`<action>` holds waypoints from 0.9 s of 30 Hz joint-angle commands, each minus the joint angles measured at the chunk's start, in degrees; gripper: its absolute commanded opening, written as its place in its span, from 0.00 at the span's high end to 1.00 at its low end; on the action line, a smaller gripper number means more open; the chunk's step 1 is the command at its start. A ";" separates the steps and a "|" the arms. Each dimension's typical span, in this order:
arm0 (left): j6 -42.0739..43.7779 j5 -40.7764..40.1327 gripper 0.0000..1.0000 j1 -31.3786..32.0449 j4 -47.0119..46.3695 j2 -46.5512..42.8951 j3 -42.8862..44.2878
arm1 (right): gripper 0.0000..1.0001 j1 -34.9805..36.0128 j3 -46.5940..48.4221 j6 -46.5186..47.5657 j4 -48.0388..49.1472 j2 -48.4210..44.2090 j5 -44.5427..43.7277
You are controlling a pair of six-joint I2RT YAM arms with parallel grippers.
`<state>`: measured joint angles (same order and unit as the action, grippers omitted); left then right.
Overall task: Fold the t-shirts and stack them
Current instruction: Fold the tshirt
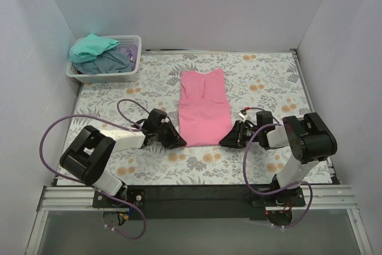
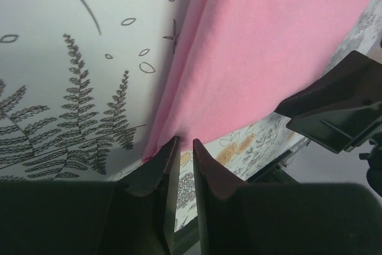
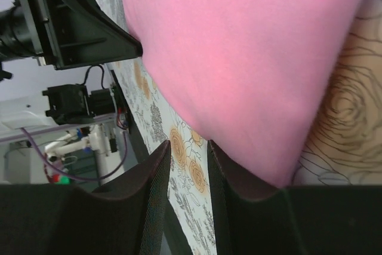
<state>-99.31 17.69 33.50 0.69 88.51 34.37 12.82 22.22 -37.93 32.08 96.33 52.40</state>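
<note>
- Pink t-shirt (image 1: 205, 107) is lying mid-frame, apparently narrowed lengthwise; cross-fold pending.
- Left fingers (image 2: 156, 174) and right fingers (image 3: 149, 186) are sitting narrowly parted at its lower corners, gripping nothing.
- Other t-shirts (image 1: 95, 49) are waiting unfolded, upper left.

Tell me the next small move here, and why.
Probably nudge both claws forward onto the near hem of the pink t-shirt before closing. The left claw and right claw sit at its bottom corners, but only tablecloth shows in each narrow gap, so closing now would likely miss the cloth.
</note>
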 commanded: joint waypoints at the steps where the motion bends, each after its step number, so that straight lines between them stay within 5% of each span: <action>1: -1.59 1.46 0.86 -1.76 1.86 -1.93 -5.00 | 0.62 -2.80 -2.44 -2.84 4.40 2.37 0.68; 10: -0.28 -2.83 0.80 -2.29 3.18 -14.67 -6.07 | 0.60 7.03 4.83 -5.31 5.10 -11.08 0.69; 17: 0.25 -6.53 0.78 -2.29 4.23 -19.42 -6.68 | 0.59 20.39 13.02 -10.66 13.52 3.65 -4.32; 27: 1.04 -8.64 0.76 -2.29 5.64 -21.45 -6.69 | 0.61 22.07 11.18 -14.98 20.31 16.61 -7.14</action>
<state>-99.29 10.94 31.55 5.21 68.38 27.68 34.79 34.94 -52.69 50.81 112.62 48.49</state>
